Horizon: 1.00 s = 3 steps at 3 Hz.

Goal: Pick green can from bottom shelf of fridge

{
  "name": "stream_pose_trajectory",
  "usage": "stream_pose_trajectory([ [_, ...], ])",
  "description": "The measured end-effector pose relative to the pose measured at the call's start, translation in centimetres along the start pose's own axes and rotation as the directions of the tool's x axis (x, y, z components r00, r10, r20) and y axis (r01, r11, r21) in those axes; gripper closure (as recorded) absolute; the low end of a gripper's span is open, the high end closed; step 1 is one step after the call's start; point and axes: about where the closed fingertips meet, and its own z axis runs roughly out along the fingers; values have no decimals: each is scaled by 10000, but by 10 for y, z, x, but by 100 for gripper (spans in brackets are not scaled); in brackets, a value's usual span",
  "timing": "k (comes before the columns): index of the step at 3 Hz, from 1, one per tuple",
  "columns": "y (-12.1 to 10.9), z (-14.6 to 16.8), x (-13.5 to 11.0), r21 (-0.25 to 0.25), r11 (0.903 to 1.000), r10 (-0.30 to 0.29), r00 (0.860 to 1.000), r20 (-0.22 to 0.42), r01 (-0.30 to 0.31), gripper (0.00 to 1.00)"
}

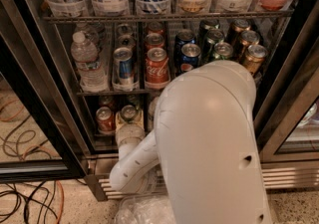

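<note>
The fridge (291, 177) stands open in front of me, with its black-framed glass door (30, 98) swung to the left. On the dim bottom shelf (102, 137) a can with a silver top and a dull green side, the green can (128, 113), stands just right of a red can (104, 119). My white arm reaches in from the lower right. The gripper (128, 129) at its end is right in front of the green can, at the shelf's front edge. My arm's big white shell (209, 143) hides the right part of the bottom shelf.
The middle rack (114, 91) holds a water bottle (85, 61), a blue can (122, 66), a Coca-Cola can (157, 66), Pepsi cans and green and gold cans. The top rack holds taller cans and bottles. Cables (25, 203) lie on the floor at the left. Crumpled clear plastic (142, 210) lies below the arm.
</note>
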Motion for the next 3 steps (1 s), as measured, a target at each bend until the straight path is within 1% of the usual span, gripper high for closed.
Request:
stream_pose_trajectory([
  [1, -2, -2, -5, 19, 9999, 157, 9998, 84, -157, 96],
  [2, -7, -18, -34, -132, 9996, 265, 9975, 658, -257, 100],
  [3, -14, -45, -68, -503, 9976, 529, 9906, 1262, -469, 100],
])
